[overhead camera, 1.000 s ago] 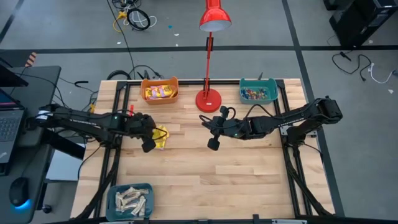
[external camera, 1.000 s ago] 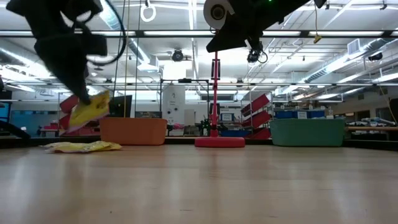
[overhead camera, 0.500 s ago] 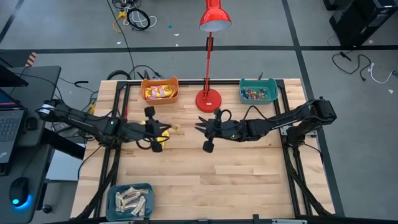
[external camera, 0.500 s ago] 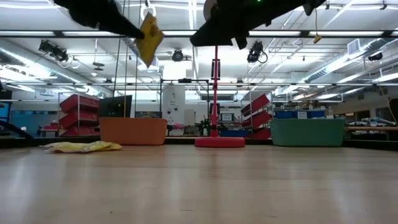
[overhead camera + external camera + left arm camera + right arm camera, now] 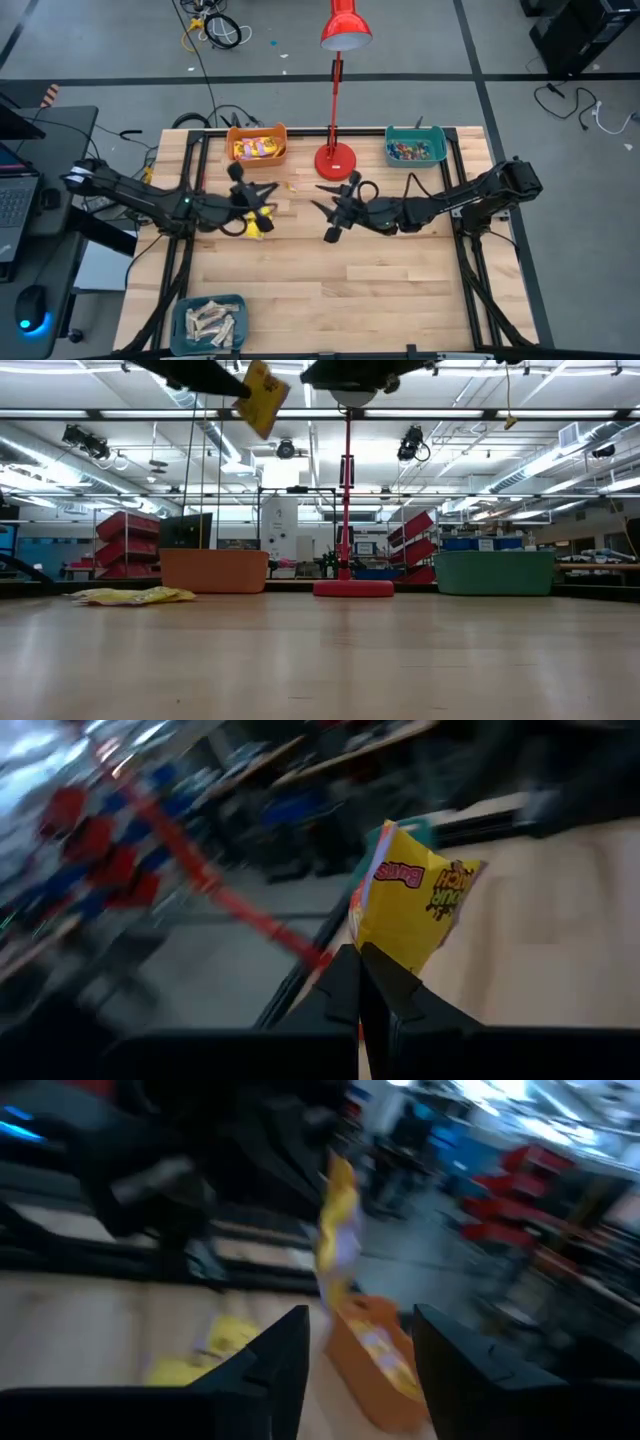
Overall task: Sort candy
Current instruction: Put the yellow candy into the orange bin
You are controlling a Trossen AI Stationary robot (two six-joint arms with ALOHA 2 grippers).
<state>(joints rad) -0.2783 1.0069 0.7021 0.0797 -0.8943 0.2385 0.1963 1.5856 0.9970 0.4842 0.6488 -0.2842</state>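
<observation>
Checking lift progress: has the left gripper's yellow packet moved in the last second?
Yes. In the low view the yellow packet, shut in the left gripper, has risen well above the orange bin and shifted toward the lamp pole.

The surface (image 5: 330,270) is pale, smooth wood planks. The yellow packet (image 5: 415,898) looks like glossy crinkled plastic film; the lamp (image 5: 345,30) is shiny red metal.

Both arms met over the far middle of the table.
The left gripper (image 5: 252,205) held a yellow packet (image 5: 258,224) near the orange bin (image 5: 256,146) of yellow candy. The right gripper (image 5: 330,210), fingers apart, hung near the red lamp (image 5: 337,160). A teal bin (image 5: 416,148) of coloured pieces sat far right; a blue bin (image 5: 209,322) of beige bars sat near left.
</observation>
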